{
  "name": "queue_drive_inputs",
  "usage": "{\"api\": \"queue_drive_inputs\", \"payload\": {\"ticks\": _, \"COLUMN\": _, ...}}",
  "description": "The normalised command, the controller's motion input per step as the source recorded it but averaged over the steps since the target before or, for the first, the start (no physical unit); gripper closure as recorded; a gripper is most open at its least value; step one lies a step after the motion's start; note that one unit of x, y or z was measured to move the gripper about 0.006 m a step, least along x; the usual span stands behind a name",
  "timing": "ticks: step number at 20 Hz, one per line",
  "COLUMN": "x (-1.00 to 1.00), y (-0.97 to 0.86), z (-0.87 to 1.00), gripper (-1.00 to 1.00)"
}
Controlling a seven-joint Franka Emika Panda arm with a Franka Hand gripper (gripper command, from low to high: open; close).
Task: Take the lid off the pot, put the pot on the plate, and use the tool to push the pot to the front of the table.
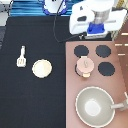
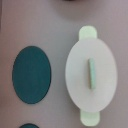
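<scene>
One gripper (image 1: 98,29) hangs near the exterior view's top, above the stove panel (image 1: 120,85); whether its jaws are apart or together cannot be told. One pot (image 1: 84,66), its one lid (image 1: 84,64) still on, sits among four black burners (image 1: 103,51). One plate (image 1: 42,68) and one tool (image 1: 21,56) lie on the black table (image 1: 30,105) (well apart from the pot); one grey sink (image 1: 94,106) sits below.
</scene>
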Motion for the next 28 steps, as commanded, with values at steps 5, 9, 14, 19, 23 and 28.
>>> {"api": "queue_drive_inputs", "payload": {"ticks": 5, "x": 0.56, "y": 0.25, "z": -0.43, "gripper": -1.0}}
{"api": "queue_drive_inputs", "payload": {"ticks": 9, "x": 0.5, "y": 0.12, "z": -0.46, "gripper": -1.0}}
{"api": "queue_drive_inputs", "payload": {"ticks": 14, "x": 0.35, "y": 0.09, "z": -0.43, "gripper": -1.0}}
{"api": "queue_drive_inputs", "payload": {"ticks": 19, "x": 0.31, "y": 0.04, "z": -0.33, "gripper": -1.0}}
{"api": "queue_drive_inputs", "payload": {"ticks": 23, "x": 0.18, "y": 0.0, "z": -0.23, "gripper": -1.0}}
{"api": "queue_drive_inputs", "payload": {"ticks": 28, "x": 0.08, "y": -0.01, "z": -0.24, "gripper": -1.0}}
